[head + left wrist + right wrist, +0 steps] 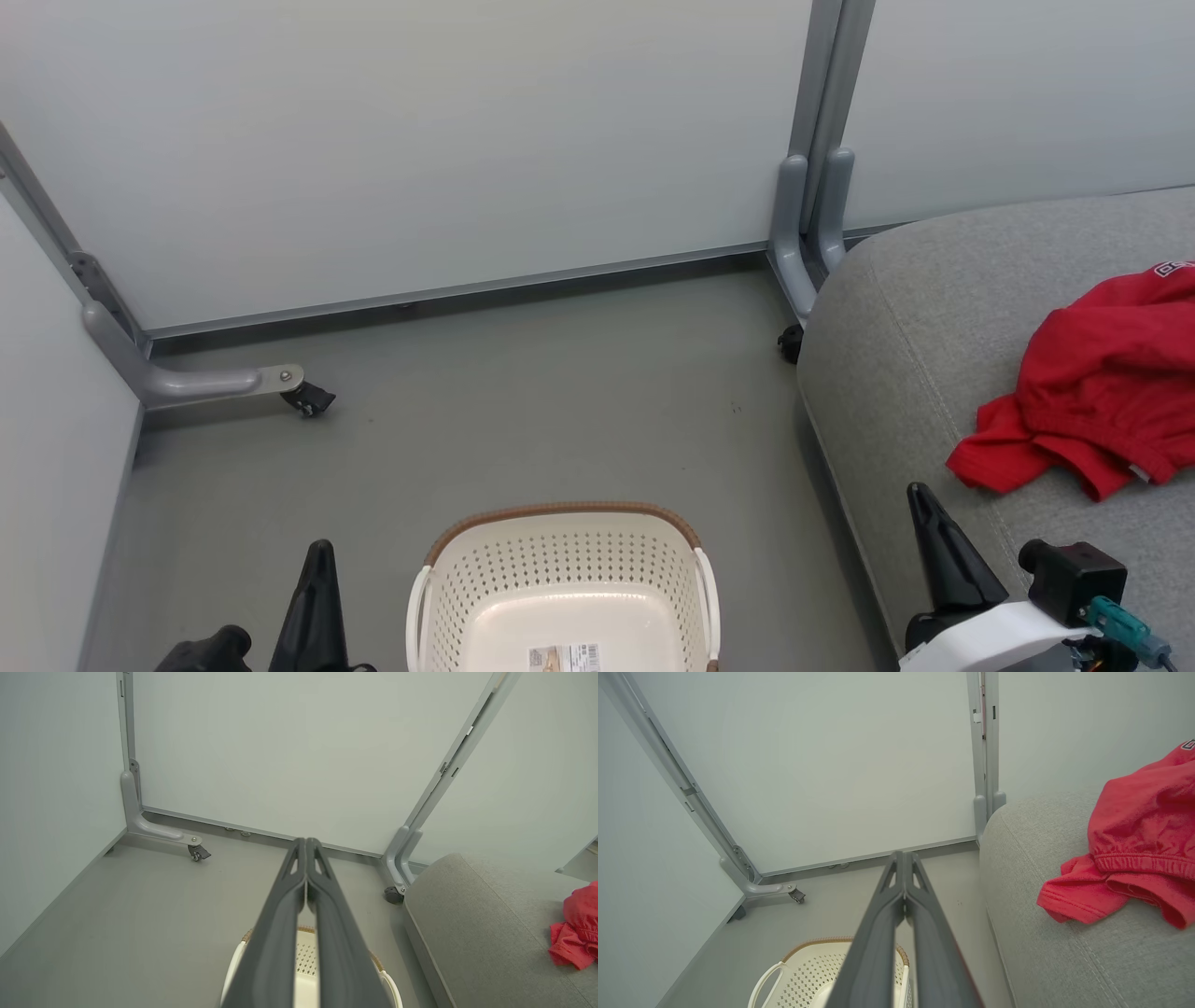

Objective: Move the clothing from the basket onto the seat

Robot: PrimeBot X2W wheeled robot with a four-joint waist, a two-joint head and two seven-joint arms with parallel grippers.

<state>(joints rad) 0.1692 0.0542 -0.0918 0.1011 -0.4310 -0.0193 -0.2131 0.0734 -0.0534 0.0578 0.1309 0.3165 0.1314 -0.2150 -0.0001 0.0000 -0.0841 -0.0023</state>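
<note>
The clothing [1092,392] lies on the seat [915,308] at the far right, a single red heap set back from the cushion's rounded corner but with its near end across the stitched seam. Its layers overlap, so I cannot tell how many garments are in it. In the right wrist view an elastic hem crosses the top layer.

From the left, a pale panel runs along the side and meets the back panel at a grey post. The post's bent foot [201,381] reaches out over the floor [523,392] and ends in a black castor [308,399].

The left hand [321,553] stands at the lower left, clenched, with its two dark fingers pressed tip to tip and gripping nothing. It is just beside the basket but not touching it.

One basket [560,511] sits at bottom centre. Its brown rim faces the back panel, two white handles show at its sides, and one label [563,656] lies on its pale bottom. Open grey floor stretches between the rim and the back panel.

Further right, two paired posts join the panels, with a second castor [791,343] close to the seat's corner. A narrow strip of floor separates the basket from the seat's side.

The right hand [920,497] is also clenched on nothing. In the head view it rises in front of the seat's edge, near the heap but apart from it.
</note>
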